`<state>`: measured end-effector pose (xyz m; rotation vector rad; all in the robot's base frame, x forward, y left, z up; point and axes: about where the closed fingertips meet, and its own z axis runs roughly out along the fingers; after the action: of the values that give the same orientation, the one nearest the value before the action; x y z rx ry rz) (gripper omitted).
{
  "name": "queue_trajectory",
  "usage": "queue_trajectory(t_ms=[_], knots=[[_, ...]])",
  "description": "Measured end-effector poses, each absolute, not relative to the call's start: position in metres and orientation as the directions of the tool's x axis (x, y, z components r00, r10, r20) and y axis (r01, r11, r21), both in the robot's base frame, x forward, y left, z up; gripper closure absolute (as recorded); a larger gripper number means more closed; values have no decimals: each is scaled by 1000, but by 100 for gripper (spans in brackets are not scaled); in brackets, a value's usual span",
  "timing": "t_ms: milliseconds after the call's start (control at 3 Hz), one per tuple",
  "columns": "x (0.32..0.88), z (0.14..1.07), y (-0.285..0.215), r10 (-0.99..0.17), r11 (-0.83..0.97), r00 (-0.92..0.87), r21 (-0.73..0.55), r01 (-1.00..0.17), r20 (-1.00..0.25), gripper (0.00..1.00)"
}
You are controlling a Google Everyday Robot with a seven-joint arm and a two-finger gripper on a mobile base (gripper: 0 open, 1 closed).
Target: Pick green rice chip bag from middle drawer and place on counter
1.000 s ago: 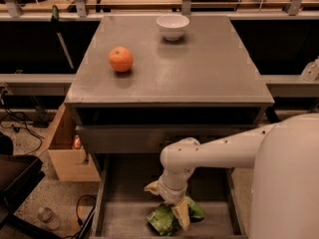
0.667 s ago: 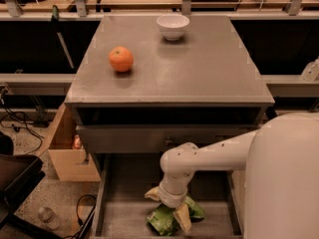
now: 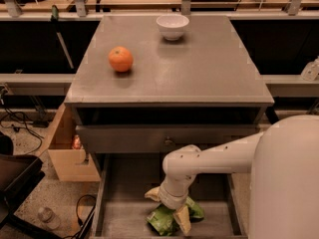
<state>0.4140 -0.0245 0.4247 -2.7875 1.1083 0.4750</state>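
The green rice chip bag (image 3: 159, 222) lies crumpled on the floor of the open middle drawer (image 3: 122, 218), near its front. My gripper (image 3: 167, 206) reaches down into the drawer right over the bag. Its two tan fingers (image 3: 182, 219) are spread apart, one at the bag's left rear and one on its right front, with the bag between and beneath them. My white arm hides the bag's middle. The grey counter (image 3: 199, 73) is above the drawer.
An orange fruit (image 3: 120, 59) and a white bowl (image 3: 172, 26) sit on the counter. A shut drawer front with a small knob (image 3: 167, 141) is above the open drawer. A cardboard box (image 3: 65, 156), cables and a bottle (image 3: 47, 216) are on the floor at left.
My arm has sunk slightly lower into the drawer, bringing the gripper closer onto the bag. The bag, orange and bowl have not moved.
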Motion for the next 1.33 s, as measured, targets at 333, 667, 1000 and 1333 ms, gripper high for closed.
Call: queue_trajectory(t_ms=[333, 667, 1000, 1333], knots=[[414, 416, -17, -632, -740, 721, -54, -670, -286, 0], [423, 409, -15, -618, -754, 757, -115, -647, -212, 0], [438, 409, -20, -612, -767, 781, -149, -624, -121, 0], [438, 409, -20, -613, -767, 781, -149, -624, -118, 0]])
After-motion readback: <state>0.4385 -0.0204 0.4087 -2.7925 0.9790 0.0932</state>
